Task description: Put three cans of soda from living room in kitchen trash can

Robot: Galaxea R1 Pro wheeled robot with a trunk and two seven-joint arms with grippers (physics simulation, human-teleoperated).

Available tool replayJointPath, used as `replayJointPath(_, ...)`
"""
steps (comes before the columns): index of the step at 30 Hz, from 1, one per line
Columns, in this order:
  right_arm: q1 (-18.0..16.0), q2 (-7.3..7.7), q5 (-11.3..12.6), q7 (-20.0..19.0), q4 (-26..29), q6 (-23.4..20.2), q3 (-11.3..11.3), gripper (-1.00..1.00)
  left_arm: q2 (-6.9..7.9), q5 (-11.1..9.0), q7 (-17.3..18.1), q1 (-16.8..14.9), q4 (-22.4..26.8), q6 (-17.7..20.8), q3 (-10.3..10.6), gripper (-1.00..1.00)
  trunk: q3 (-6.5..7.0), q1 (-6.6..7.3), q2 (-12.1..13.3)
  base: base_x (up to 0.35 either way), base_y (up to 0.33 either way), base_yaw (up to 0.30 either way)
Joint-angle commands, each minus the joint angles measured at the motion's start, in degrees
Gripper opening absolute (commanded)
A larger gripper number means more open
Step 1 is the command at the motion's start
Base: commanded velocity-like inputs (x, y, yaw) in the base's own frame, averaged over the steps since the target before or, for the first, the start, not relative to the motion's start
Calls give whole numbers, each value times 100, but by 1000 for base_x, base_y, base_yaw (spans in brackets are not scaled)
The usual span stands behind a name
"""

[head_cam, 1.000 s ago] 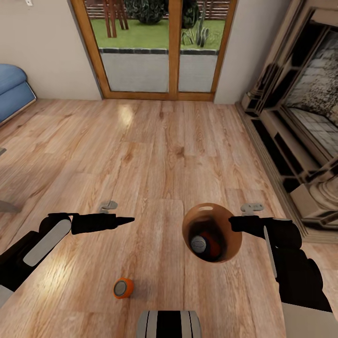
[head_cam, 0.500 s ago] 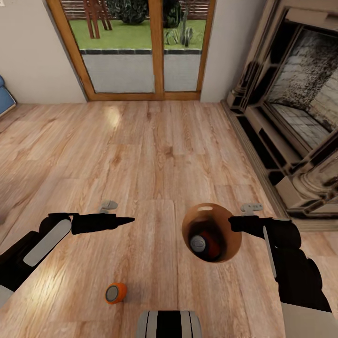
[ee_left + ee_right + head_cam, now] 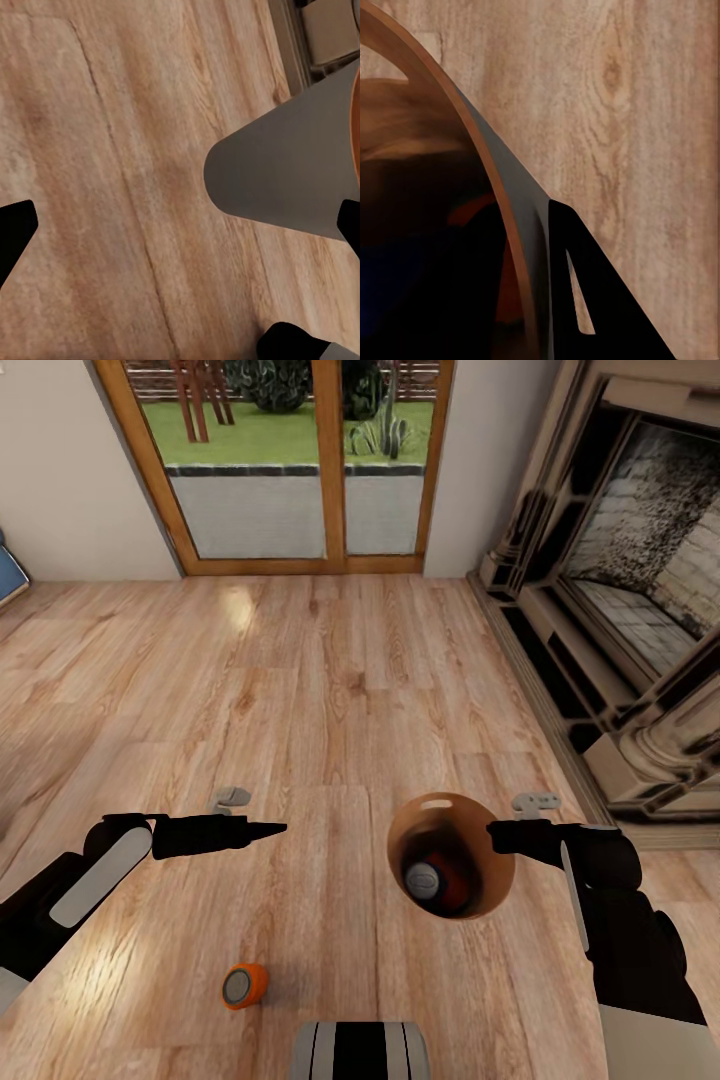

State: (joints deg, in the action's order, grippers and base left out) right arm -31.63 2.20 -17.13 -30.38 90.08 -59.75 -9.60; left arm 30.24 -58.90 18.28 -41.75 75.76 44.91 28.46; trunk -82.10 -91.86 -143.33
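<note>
Right gripper grips the tash can; left gripper open over wood floor.

the tash can hangs above the floor at the right gripper, with two soda cans inside it. another can lies on the floor, left of the bin and nearer the robot. the glass doors stand ahead, the fireplace to the right.

Three soda cans, one trash can, two arms.
</note>
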Motion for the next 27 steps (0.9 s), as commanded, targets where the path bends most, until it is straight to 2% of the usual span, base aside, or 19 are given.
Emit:
replayJointPath(1,-1,0,122,-3,1,-25,2,-100,0,-1,0,0,0,0,-1,100,0,1,0,0,0,0)
replayJointPath(27,-1,17,122,-12,1,-25,-3,-100,0,-7,0,0,0,0,0,100,-26,1,0,0,0,0)
